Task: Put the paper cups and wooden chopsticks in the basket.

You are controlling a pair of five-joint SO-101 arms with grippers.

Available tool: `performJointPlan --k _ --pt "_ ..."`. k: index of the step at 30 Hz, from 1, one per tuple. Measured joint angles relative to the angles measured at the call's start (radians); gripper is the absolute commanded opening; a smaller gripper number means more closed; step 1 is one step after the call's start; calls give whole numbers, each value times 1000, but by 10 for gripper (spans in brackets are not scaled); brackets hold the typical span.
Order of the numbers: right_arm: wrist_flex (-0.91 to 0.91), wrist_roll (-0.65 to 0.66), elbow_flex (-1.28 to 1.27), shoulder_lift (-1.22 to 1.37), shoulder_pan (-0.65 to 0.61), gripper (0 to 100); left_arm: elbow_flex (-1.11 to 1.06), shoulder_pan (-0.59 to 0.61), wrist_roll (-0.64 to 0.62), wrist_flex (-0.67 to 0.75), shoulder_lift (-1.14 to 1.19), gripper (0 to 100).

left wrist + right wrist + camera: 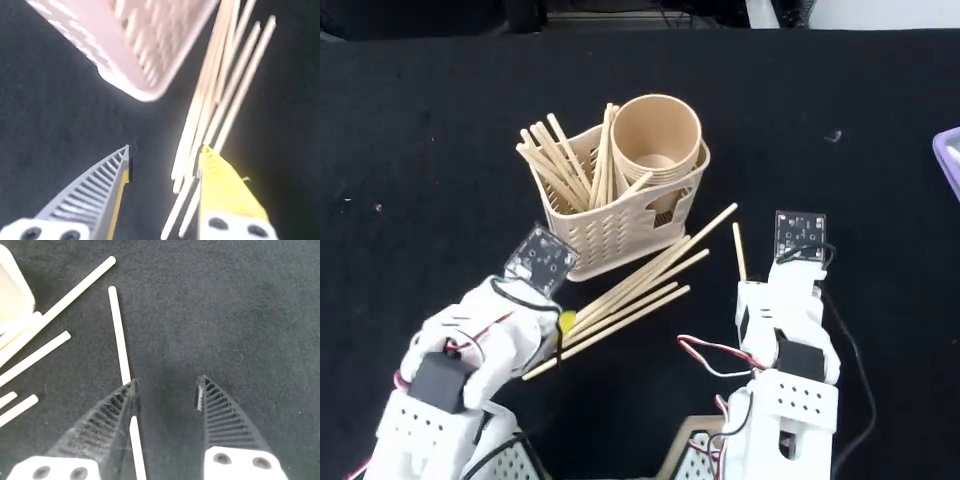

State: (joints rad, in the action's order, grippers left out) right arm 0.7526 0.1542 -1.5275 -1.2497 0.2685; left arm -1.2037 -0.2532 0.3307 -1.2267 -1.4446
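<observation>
A beige slotted basket stands mid-table with stacked paper cups and several wooden chopsticks in it. Several loose chopsticks lie fanned on the black cloth in front of the basket. My left gripper is open low over their near ends, and the loose chopsticks run alongside and under its yellow finger. One single chopstick lies apart to the right. My right gripper is open over it, and the stick passes beneath one black finger.
The basket's corner is close ahead of the left gripper. A purple object sits at the right table edge. Black cloth stretches bare to the far left and far right of the basket.
</observation>
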Motion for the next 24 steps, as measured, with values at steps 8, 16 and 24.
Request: performJointPlan --k 8,16,24 --pt "0 0 -3 0 0 194 -229 124 -81 410 -8 223" --pt "0 0 -3 0 0 194 -282 204 -86 535 -15 223" --pt "0 0 -3 0 0 194 -216 164 -86 282 -17 228"
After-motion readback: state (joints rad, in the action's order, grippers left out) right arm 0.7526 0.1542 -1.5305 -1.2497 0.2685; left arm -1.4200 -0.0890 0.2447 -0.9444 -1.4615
